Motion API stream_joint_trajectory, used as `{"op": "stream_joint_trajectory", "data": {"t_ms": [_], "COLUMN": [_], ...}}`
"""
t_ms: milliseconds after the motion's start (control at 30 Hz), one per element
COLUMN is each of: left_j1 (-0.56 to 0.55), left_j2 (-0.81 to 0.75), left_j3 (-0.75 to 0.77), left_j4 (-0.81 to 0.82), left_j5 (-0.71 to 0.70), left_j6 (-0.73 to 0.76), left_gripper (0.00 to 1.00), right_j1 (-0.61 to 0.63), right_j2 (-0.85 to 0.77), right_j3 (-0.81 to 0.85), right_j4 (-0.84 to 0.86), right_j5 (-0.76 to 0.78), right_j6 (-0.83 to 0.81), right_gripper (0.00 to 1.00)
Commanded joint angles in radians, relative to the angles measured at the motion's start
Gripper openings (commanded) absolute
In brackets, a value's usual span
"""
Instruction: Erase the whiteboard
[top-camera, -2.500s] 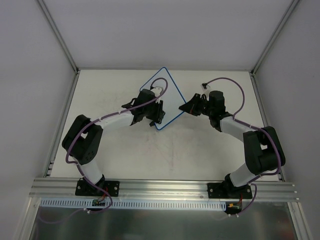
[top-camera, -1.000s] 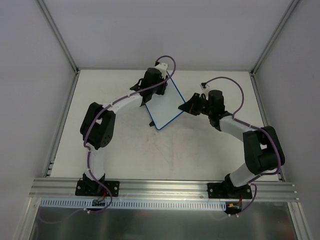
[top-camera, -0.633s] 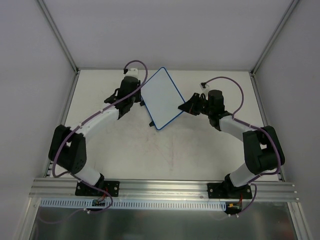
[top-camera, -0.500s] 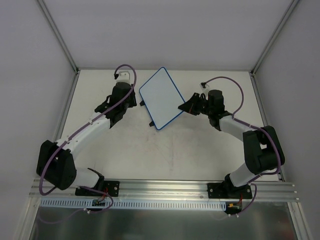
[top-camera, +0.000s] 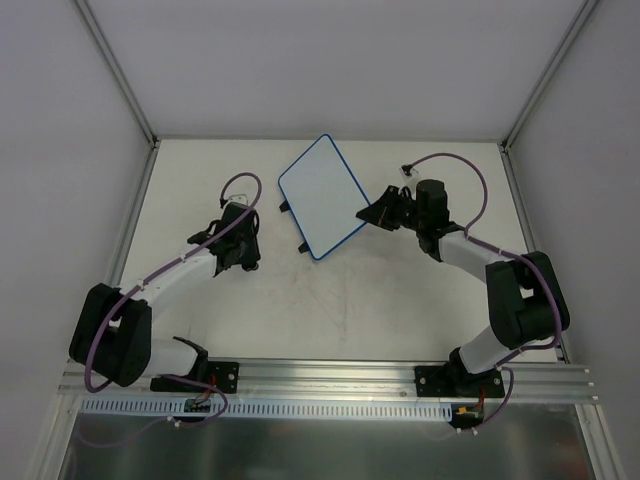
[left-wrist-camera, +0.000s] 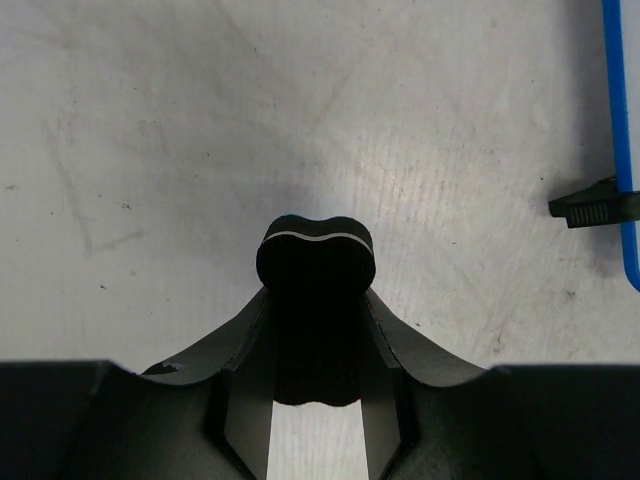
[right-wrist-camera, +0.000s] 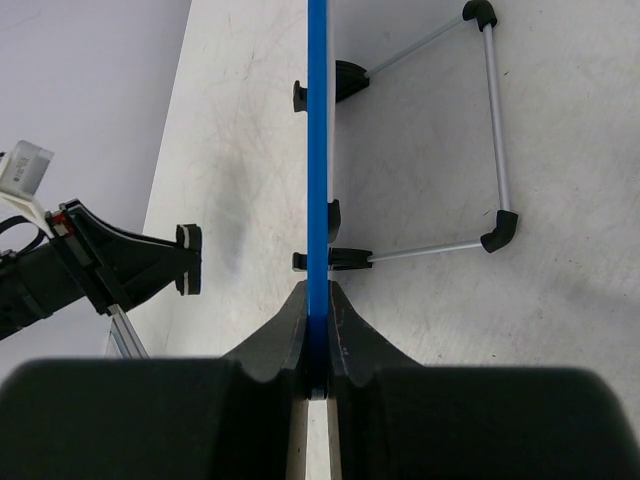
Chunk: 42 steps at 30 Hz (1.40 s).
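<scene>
1. Top view:
   - The left gripper (top-camera: 238, 245) has swung off the board (top-camera: 320, 195). It has pulled back toward the table's (top-camera: 350, 300) left edge and now sits well apart from the board.
   - The board has not moved. It stands near the far edge, about mid-width, and its face shows plain white with no marks I can see.
   - I judge the wiping done or nearly so.
   - The right gripper (top-camera: 372, 215) stays clamped on the board's right-hand edge.

2. Left wrist view:
   - The left gripper (left-wrist-camera: 315, 330) is closed on the black eraser (left-wrist-camera: 315, 250), which hangs over bare table (left-wrist-camera: 150, 150) and touches nothing else.
   - Only the board's blue rim (left-wrist-camera: 620, 100) and one black foot (left-wrist-camera: 590, 207) show, at the right edge of the picture, clear of the fingers.

3. Right wrist view:
   - The board (right-wrist-camera: 317, 150) is seen edge-on.
   - The right gripper (right-wrist-camera: 317, 345) has its fingers together on the rim, one on each face.
   - A wire stand (right-wrist-camera: 490, 130) props the board from behind.
   - The left gripper (right-wrist-camera: 130, 265) and its eraser (right-wrist-camera: 187, 260) face the front side, apart from it.
</scene>
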Motion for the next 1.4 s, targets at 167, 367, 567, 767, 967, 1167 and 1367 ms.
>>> {"op": "stream_joint_trajectory", "data": {"t_ms": [167,367,567,767,967,1167,1367], "left_j1": [0.049,0.059,0.070,0.085,0.105,0.136,0.153], "left_j2": [0.220,0.292,0.281,0.257,0.196,0.025,-0.157], "left_j3": [0.124,0.141,0.132,0.125,0.106,0.044,-0.023], "left_j4": [-0.010,-0.008,-0.008,-0.007,0.000,0.032,0.052], "left_j5": [0.136,0.139,0.150,0.165,0.170,0.143,0.063], "left_j6": [-0.001,-0.008,-0.002,0.011,0.022,0.036,0.038], "left_gripper": [0.00,0.15,0.35,0.50,0.61,0.75,0.84], "right_j1": [0.032,0.033,0.032,0.032,0.032,0.033,0.033], "right_j2": [0.004,0.006,0.004,0.004,0.006,-0.013,-0.016], "right_j3": [0.011,0.011,0.011,0.011,0.013,0.010,0.010], "right_j4": [-0.042,-0.043,-0.043,-0.043,-0.043,-0.060,-0.062], "right_j5": [-0.025,-0.028,-0.030,-0.030,-0.033,-0.031,-0.039], "right_j6": [-0.065,-0.064,-0.064,-0.064,-0.062,-0.062,-0.062], "right_gripper": [0.00,0.00,0.00,0.00,0.00,0.00,0.00]}}
